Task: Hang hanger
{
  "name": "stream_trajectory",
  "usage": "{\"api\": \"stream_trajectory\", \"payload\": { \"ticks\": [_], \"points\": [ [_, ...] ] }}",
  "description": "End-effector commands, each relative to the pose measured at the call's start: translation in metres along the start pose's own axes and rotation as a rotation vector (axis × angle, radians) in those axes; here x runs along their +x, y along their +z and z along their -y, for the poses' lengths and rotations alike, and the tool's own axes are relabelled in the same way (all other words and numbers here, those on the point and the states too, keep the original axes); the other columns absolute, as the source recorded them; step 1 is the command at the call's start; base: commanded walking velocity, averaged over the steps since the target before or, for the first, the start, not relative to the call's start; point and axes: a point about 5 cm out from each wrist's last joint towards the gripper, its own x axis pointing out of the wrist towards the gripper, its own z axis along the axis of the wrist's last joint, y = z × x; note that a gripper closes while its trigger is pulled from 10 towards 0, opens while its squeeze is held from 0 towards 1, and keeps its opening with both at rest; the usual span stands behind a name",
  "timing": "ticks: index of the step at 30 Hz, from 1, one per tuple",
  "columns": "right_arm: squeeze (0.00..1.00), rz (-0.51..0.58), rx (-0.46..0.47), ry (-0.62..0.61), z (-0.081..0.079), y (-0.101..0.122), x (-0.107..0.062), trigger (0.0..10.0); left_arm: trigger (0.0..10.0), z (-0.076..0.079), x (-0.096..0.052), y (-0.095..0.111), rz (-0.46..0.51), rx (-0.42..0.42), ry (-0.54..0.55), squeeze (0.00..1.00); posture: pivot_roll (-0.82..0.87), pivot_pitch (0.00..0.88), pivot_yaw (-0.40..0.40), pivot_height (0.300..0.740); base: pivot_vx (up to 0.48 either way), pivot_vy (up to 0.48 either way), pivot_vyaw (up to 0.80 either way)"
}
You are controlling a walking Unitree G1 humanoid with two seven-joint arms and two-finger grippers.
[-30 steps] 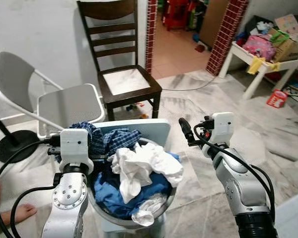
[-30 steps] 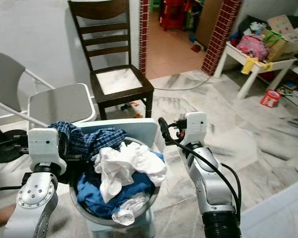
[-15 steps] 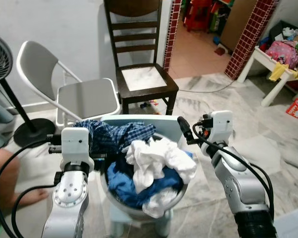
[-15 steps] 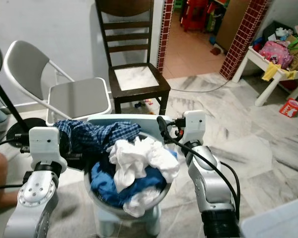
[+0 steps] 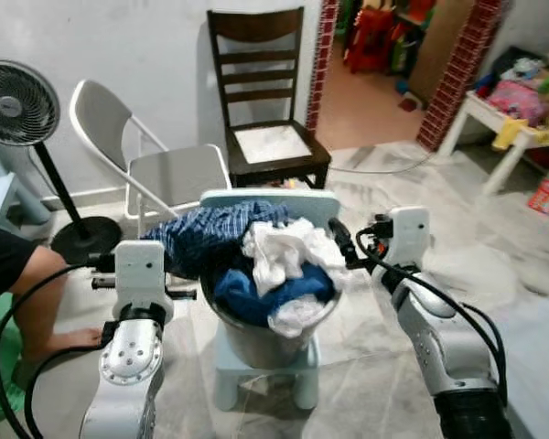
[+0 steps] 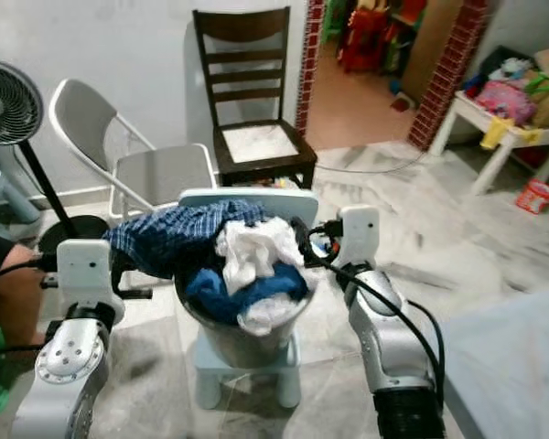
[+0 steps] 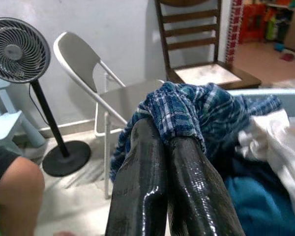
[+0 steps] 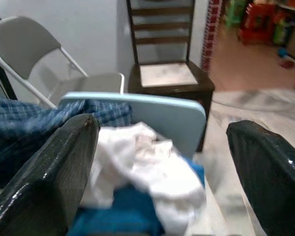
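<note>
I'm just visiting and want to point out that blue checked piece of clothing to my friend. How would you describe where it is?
Find the small pale blue chair in the middle of the marble floor, with a metal basin of laundry on its seat. The blue checked shirt spills over the basin's rim on the robot's left, by the left gripper. Its neighbours are plain white and plain blue.

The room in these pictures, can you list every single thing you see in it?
Basin: one, grey metal, on the small chair, heaped with clothes.
Checked shirt: one, blue, over the basin's left rim.
White cloth: one bundle, atop the heap.
Small chair: one, pale blue, under the basin.
Folding chair: one, grey, by the wall.
Wooden chair: one, dark brown, beside the doorway.
Fan: one, black, far left.
Person: one, left edge.
Left gripper: shut.
Right gripper: open.
</note>
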Motion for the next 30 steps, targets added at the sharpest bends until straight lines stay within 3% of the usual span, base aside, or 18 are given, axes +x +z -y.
{"api": "stream_trajectory", "payload": {
  "ticks": [1, 13, 18, 19, 20, 30],
  "points": [
    [0.0, 0.011, -0.006, -0.005, 0.002, 0.005, 0.001, 10.0, 0.0, 0.001, 0.001, 0.002, 0.008, -0.007, -0.011, 0.0, 0.01, 0.059, -0.038, 0.74, -0.262, 0.0, 0.0],
    [0.0, 0.011, -0.006, -0.006, 0.003, 0.005, 0.001, 10.0, 0.0, 0.002, 0.001, 0.003, 0.006, -0.013, -0.012, 0.0, 0.01, 0.06, -0.042, 0.74, -0.263, 0.0, 0.0],
    [0.0, 0.012, -0.001, -0.001, 0.002, 0.006, 0.001, 10.0, 0.0, 0.004, 0.006, 0.022, 0.066, -0.056, -0.011, 0.0, 0.01, 0.059, -0.043, 0.74, -0.25, 0.0, 0.0],
    [0.0, 0.011, 0.0, 0.0, 0.002, 0.006, 0.001, 10.0, 3.5, 0.004, 0.008, 0.028, 0.088, -0.07, -0.019, 0.0, 0.0, 0.061, -0.042, 0.74, 0.0, 0.0, 0.0],
    [0.0, 0.01, 0.001, 0.0, 0.002, 0.005, 0.001, 10.0, 10.0, 0.005, 0.009, 0.029, 0.082, -0.079, -0.032, 0.0, 0.0, 0.061, -0.042, 0.74, 0.0, 0.0, 0.0],
    [0.0, 0.006, -0.001, 0.003, 0.001, 0.004, 0.0, 10.0, 10.0, 0.001, 0.014, 0.028, 0.063, -0.098, -0.022, 0.0, 0.0, 0.063, -0.043, 0.74, 0.0, 0.0, 0.0]
  ]
}}
